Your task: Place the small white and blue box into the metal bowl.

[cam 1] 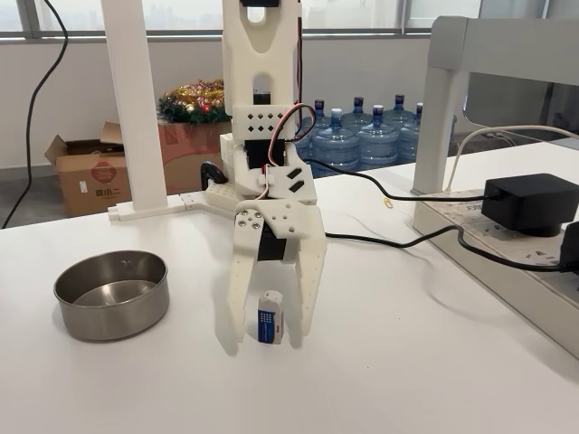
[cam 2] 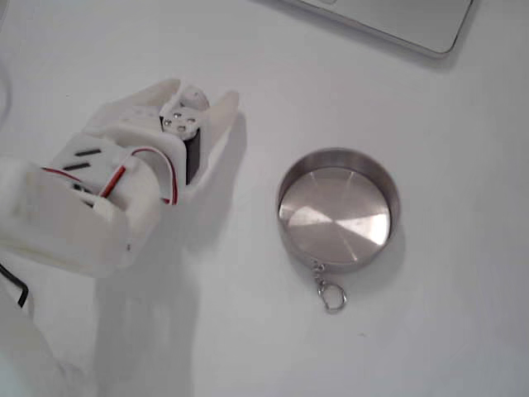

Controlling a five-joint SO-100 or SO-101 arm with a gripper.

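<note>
The small white and blue box [cam 1: 270, 321] stands upright on the white table, blue panel facing the camera. My white gripper [cam 1: 271, 336] slants down over it, open, with one finger on each side of the box and a narrow gap at both. The metal bowl [cam 1: 109, 321] sits empty on the table, to the left of the gripper in this fixed view. In the fixed view from above, the gripper [cam 2: 198, 89] is left of the bowl [cam 2: 335, 211], and the arm hides the box.
A small key ring [cam 2: 331, 294] lies against the bowl's rim. A black power adapter [cam 1: 529, 203] on a power strip and black cables lie at the right. A white post [cam 1: 136, 108] stands behind, and a flat white device [cam 2: 388, 21] sits at the table's top edge.
</note>
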